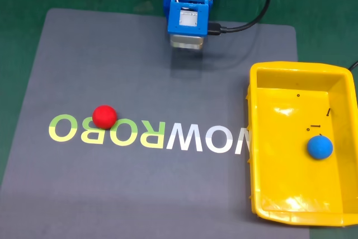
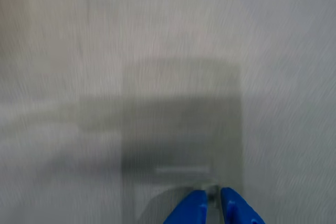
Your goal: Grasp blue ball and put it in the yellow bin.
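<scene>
The blue ball (image 1: 320,148) lies inside the yellow bin (image 1: 264,205) at the right of the fixed view, near the bin's right wall, apart from the arm. The blue arm (image 1: 189,4) is folded back at the top centre of the grey mat, far from the bin. In the wrist view my gripper (image 2: 213,204) points down close to the blurred grey mat; its two blue fingertips (image 2: 191,211) stand almost together with nothing between them, so it is shut and empty.
A red ball (image 1: 104,116) rests on the grey mat (image 1: 112,60) at the left, over the pale "ROBO" lettering. A few small dark screws (image 1: 314,128) lie in the bin. A black cable (image 1: 249,23) runs from the arm's wrist.
</scene>
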Controlling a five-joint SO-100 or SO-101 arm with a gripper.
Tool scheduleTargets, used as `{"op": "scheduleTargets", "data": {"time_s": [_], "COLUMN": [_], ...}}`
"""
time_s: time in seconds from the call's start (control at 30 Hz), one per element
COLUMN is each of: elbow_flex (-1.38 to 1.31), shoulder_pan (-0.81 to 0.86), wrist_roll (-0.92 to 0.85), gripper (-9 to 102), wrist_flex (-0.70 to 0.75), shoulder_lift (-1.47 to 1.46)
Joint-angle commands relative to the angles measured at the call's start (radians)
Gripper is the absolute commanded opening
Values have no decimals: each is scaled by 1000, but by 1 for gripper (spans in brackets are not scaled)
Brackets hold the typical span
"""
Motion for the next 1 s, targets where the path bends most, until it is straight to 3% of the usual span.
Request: {"op": "scheduleTargets", "data": {"time_s": [0.0,0.97], "elbow_flex": [32,32], "shoulder_pan": [11,15], "wrist_roll": [-14,-78], "gripper": [1,1], "wrist_flex": [15,48], "shoulder_lift": [14,14]}}
